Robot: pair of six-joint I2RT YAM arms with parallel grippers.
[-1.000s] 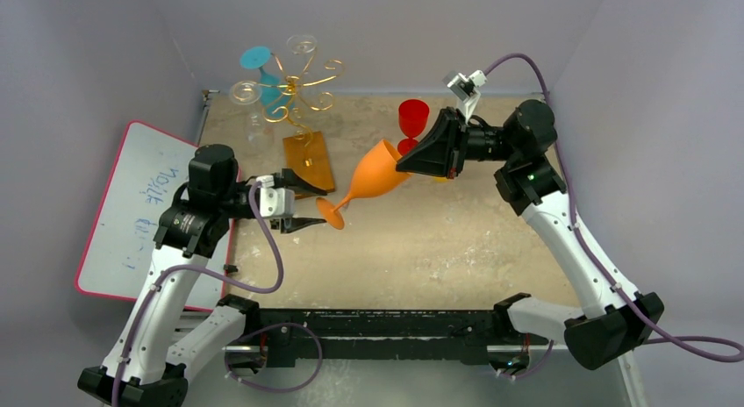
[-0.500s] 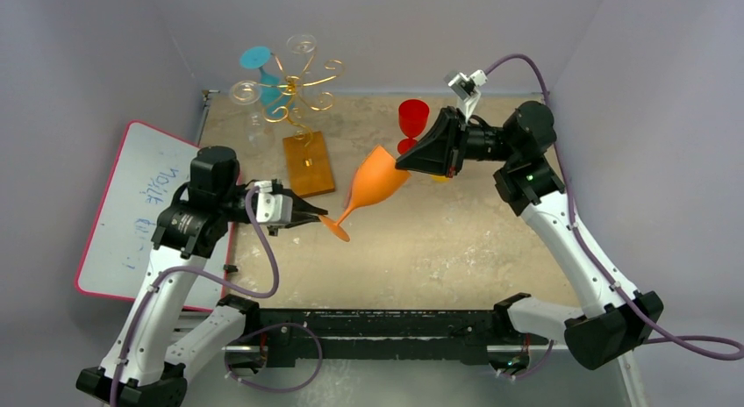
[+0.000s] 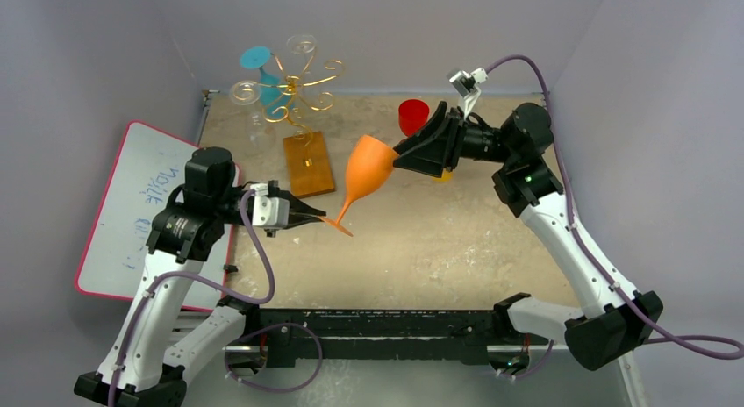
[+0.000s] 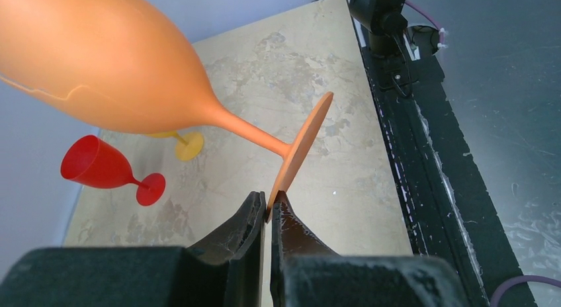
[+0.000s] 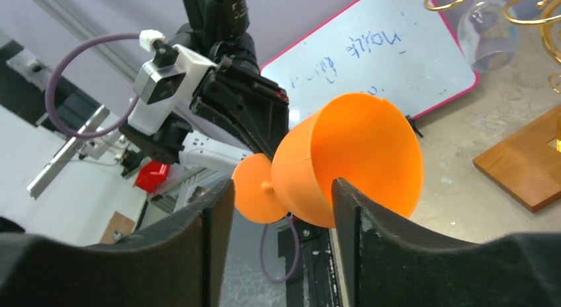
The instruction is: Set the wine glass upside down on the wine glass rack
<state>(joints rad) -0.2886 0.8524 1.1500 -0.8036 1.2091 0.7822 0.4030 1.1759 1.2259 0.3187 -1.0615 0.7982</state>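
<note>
The orange wine glass hangs tilted over the table, bowl up and toward the right arm, foot down and left. My left gripper is shut on the edge of its round foot; in the left wrist view the foot's rim sits pinched between the fingertips, under the bowl. My right gripper is open at the bowl's mouth. In its wrist view the fingers stand apart beside the bowl; whether they touch it I cannot tell. The wine glass rack stands at the back left on its wooden base.
Two clear glasses and a teal one hang on the rack. A red glass stands at the back, a yellow one close to it. A pink-edged whiteboard lies left of the table. The black rail runs along the near edge.
My left gripper shut on the glass's foot. My right gripper then opened off the bowl, and the glass swung more upright, its bowl shifting left.
</note>
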